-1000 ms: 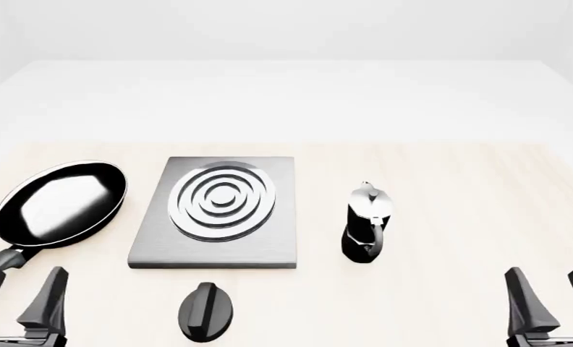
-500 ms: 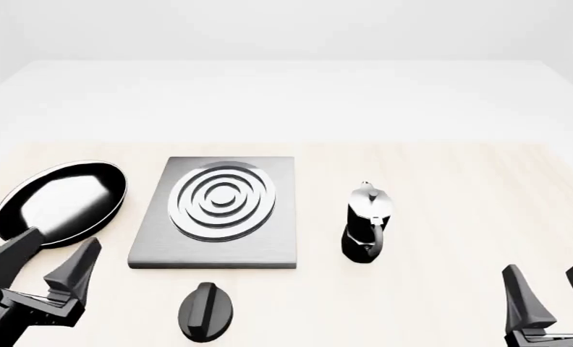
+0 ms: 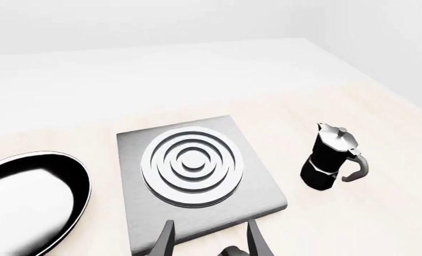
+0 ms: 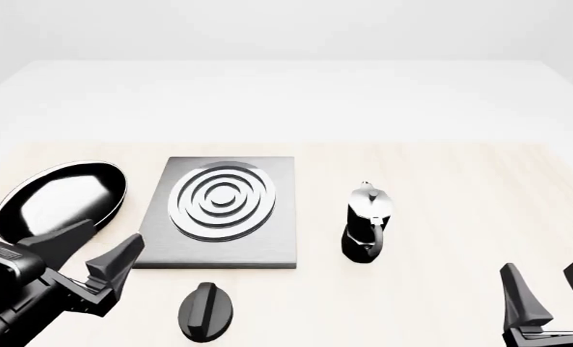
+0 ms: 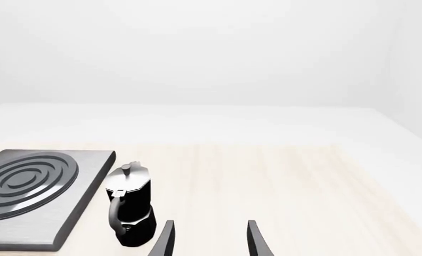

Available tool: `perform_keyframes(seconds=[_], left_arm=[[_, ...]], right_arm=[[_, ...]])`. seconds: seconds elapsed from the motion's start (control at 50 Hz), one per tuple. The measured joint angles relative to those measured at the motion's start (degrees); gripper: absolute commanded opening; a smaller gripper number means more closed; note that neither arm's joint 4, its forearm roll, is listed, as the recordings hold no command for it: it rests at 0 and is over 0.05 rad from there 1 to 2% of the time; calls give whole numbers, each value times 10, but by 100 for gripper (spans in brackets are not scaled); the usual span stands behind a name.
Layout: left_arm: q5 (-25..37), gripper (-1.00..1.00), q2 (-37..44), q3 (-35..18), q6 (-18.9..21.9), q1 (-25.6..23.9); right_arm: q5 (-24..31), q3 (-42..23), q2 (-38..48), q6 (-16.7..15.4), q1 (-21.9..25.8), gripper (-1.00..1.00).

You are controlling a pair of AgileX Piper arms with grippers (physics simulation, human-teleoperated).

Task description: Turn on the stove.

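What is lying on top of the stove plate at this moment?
Only the stove plate's own silver burner rings. No pan or pot stands on it; the left hand covers its near-left corner.

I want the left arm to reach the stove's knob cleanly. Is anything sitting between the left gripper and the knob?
Nothing visible does. The left gripper hangs open, left of the knob, with only bare table between them. The frying pan lies farther back, the moka pot off to the right.
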Motion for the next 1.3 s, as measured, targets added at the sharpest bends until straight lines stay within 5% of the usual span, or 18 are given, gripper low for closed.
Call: perform_keyframes(seconds=[0.52, 1.3], left_arm=[[-41, 100, 52, 37, -31, -42], [-234, 100, 222, 106, -57, -64]], right_arm=[[-2, 0, 4, -3, 1, 100], [-2, 0, 3, 2, 0, 100]])
